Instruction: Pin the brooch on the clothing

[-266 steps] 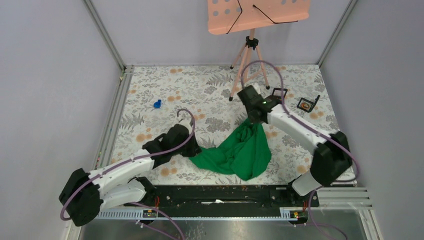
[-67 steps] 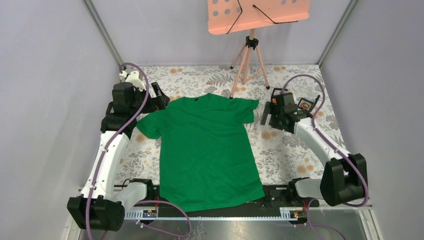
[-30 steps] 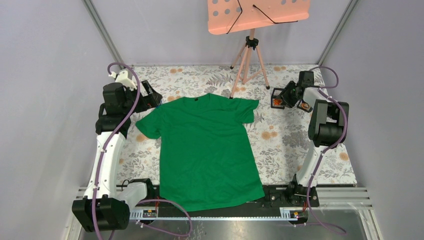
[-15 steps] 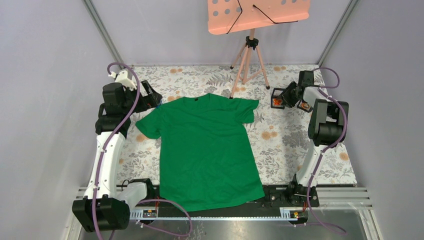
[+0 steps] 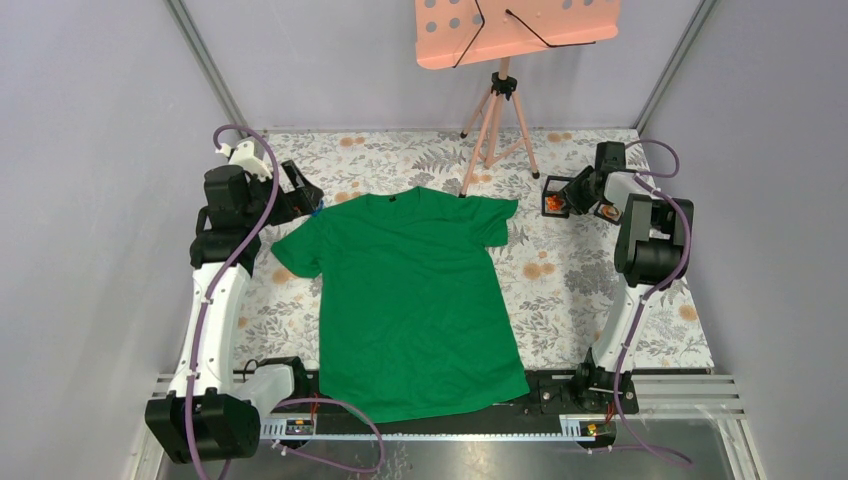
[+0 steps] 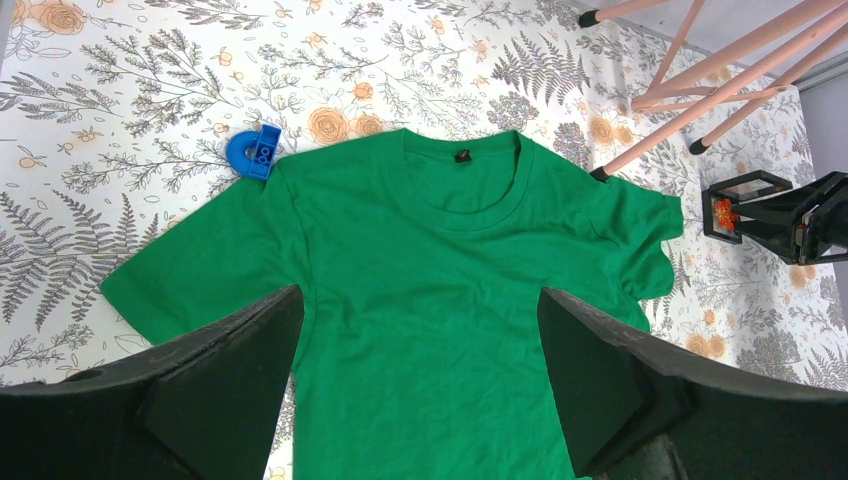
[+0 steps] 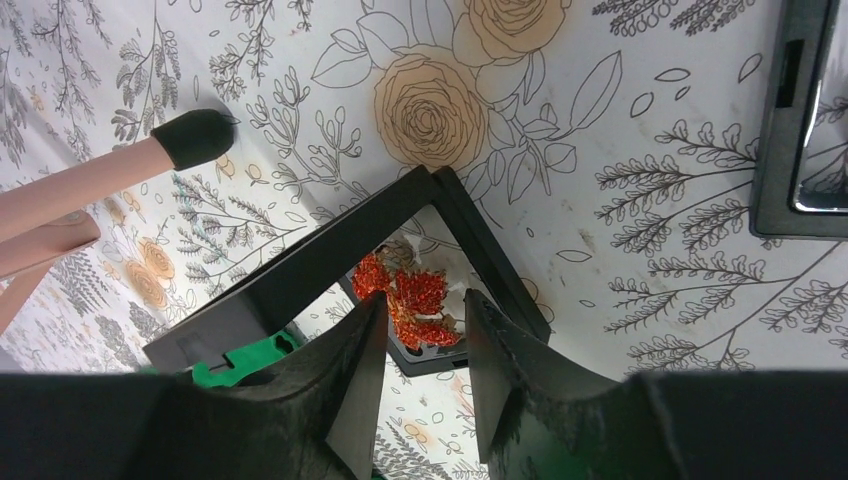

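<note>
The clothing, a bright green T-shirt (image 5: pixel 415 300), lies flat on the floral table with its neck toward the far side, and also shows in the left wrist view (image 6: pixel 440 290). The brooch (image 7: pixel 415 300), red and glittery, sits in a small black frame stand (image 7: pixel 300 270) at the far right (image 5: pixel 553 204). My right gripper (image 7: pixel 425 300) is at that stand, and its fingers flank the brooch with a narrow gap. My left gripper (image 6: pixel 420 300) hangs wide open above the shirt's left shoulder and holds nothing.
A pink music stand's tripod (image 5: pixel 497 110) stands just beyond the shirt's collar, with one leg tip (image 7: pixel 195 135) close to the brooch stand. A small blue piece (image 6: pixel 253 153) lies by the left sleeve. A second black holder (image 7: pixel 800 130) sits right of the brooch stand.
My right gripper's fingers are now wider apart around the brooch. The left gripper has risen and opened, and the shirt has gone from crumpled to flat.
</note>
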### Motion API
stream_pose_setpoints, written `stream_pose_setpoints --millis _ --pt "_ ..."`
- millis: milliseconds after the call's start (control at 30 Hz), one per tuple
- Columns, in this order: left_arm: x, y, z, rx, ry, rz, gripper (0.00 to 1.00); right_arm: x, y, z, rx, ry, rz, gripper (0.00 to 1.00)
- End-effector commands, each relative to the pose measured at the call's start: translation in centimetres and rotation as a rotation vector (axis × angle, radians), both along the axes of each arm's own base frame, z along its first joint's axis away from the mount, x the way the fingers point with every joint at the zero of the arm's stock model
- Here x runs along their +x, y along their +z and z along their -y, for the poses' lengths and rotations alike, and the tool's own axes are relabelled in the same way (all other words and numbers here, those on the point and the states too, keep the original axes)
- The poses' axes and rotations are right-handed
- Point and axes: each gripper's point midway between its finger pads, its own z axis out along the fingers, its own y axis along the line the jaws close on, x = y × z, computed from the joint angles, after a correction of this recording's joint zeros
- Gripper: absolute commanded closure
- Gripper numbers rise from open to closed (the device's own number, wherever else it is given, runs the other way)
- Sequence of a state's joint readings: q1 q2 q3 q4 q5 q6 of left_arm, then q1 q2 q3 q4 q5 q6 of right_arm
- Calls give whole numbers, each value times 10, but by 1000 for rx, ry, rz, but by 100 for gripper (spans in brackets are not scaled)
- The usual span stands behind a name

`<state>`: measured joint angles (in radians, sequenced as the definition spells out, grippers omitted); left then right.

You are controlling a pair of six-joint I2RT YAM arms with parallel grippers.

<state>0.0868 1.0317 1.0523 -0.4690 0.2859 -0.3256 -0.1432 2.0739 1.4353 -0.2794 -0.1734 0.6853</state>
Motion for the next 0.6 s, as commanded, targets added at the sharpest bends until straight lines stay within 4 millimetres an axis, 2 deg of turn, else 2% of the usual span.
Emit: stream_pose_setpoints --millis 0,200,400,567 --pt "8 18 1 -11 -18 64 6 14 5 4 6 -40 29 59" --pt "8 18 1 -15 -18 63 6 18 5 3 18 -43 34 62" --pt "8 19 0 -16 -14 65 6 23 8 -2 40 -22 64 79" --pt "8 18 -1 -16 -11 65 6 28 22 -6 55 -8 130 92"
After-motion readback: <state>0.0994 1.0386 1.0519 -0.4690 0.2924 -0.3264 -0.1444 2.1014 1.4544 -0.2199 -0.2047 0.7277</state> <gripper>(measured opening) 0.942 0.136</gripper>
